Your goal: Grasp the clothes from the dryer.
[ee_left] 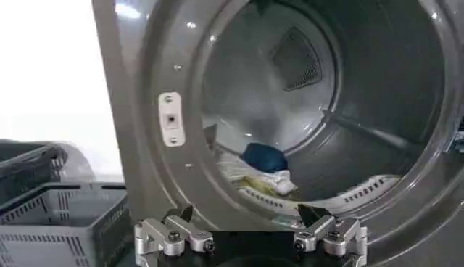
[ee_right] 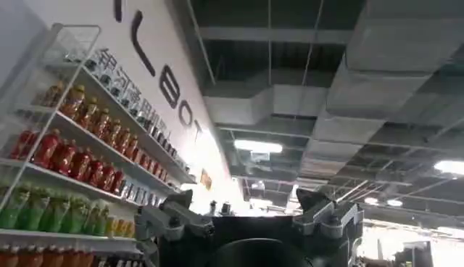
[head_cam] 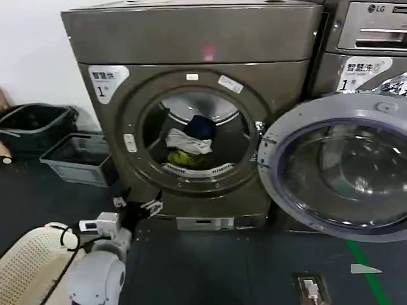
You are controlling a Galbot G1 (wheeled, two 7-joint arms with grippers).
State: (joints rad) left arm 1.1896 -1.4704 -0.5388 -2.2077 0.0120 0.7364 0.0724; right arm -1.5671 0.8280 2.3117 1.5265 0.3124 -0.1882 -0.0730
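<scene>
Low in front of the dryer [head_cam: 191,51], my left tool [ee_left: 250,236] is wide open and holds nothing. Inside the drum lie the clothes [head_cam: 189,145]. Next I must reach in for them.

You saw white, navy and yellow-green clothes [head_cam: 189,145] inside the bronze-grey dryer [head_cam: 191,51], grey baskets [head_cam: 79,159] beside it.

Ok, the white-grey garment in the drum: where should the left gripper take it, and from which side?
Pinch the raised bunched fold at the top of the white-grey garment, coming straight in through the open porthole of the bronze-grey dryer. It lies uppermost toward the front; the open left gripper already faces it.
</scene>
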